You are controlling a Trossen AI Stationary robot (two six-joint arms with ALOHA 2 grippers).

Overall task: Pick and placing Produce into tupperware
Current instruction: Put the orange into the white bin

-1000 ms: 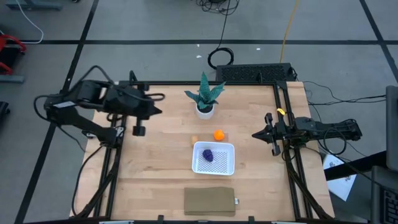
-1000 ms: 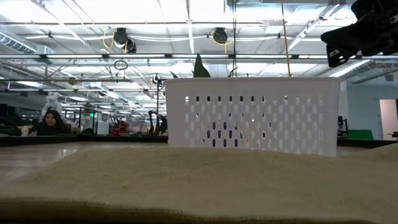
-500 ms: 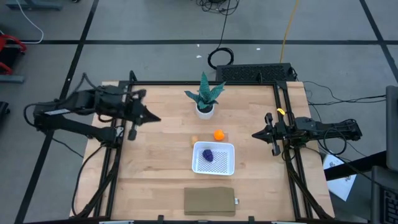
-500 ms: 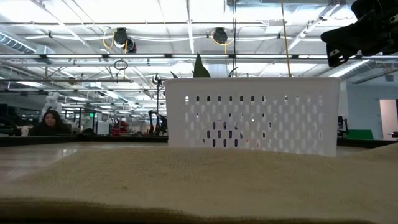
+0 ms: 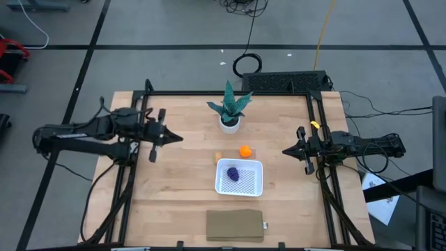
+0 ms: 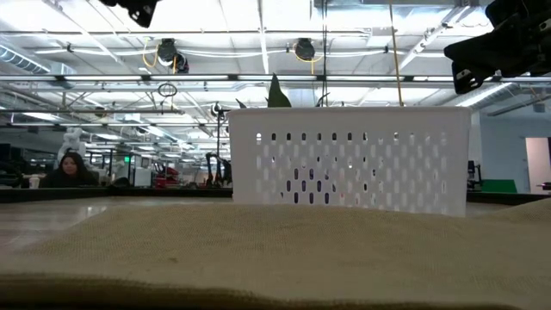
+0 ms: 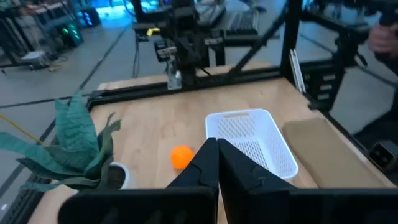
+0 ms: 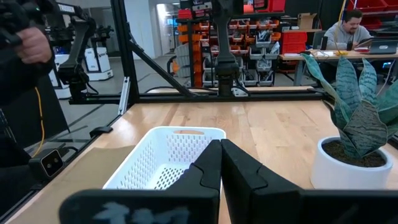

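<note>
The white tupperware (image 5: 240, 176) sits mid-table with the dark purple lump (image 5: 233, 173) lying on its mesh bottom. Just beyond its far rim, the orange ball (image 5: 244, 150) and the small tan piece (image 5: 218, 157) rest on the wood. My left gripper (image 5: 178, 138) is shut and empty above the table's left part, pointing toward the ball (image 7: 181, 156) and the tupperware (image 7: 255, 140). My right gripper (image 5: 284, 150) is also shut and empty. It hovers at the right edge and points at the tupperware (image 8: 168, 155).
A green spiky plant in a white pot (image 5: 230, 111) stands at the far middle. A flat tan pad (image 5: 235, 225) lies at the near edge and fills the foreground of the low view (image 6: 258, 250). Bare wood lies left and right of the tupperware. A black frame rims the table.
My left gripper has sunk and tipped from pointing steeply down to nearly level. Its arm has come down with it, and it stays shut. It now shows at the low view's top left. The produce and the tupperware have not moved.
</note>
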